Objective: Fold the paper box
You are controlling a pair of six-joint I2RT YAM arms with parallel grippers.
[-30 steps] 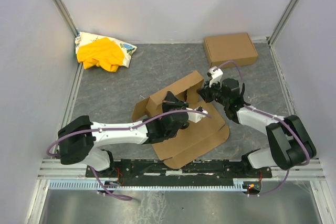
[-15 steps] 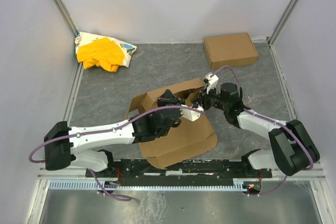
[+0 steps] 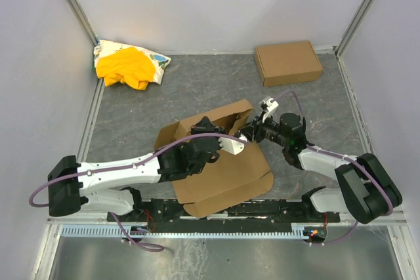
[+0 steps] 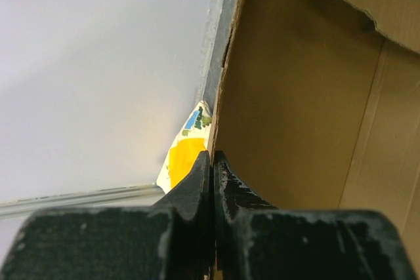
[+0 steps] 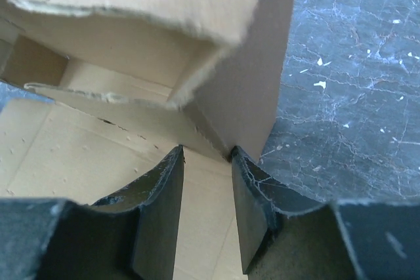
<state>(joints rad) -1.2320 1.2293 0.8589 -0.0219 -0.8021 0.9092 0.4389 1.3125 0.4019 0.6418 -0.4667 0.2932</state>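
Note:
The paper box lies partly folded in the middle of the mat, its flat panel toward the near edge and a raised wall at its far side. My left gripper is shut on the thin edge of an upright flap; in the left wrist view the cardboard edge runs straight into the closed gripper. My right gripper is at the box's right far corner. In the right wrist view the gripper is open over the flat panel, its right finger touching the raised wall's corner.
A ready-made brown box sits at the back right. A yellow-and-white cloth heap lies at the back left, also visible in the left wrist view. White walls enclose the grey mat on three sides.
The left arm has drawn back toward the near left, pulling the paper box with it. The right gripper has followed, moving left and nearer along the box's corner.

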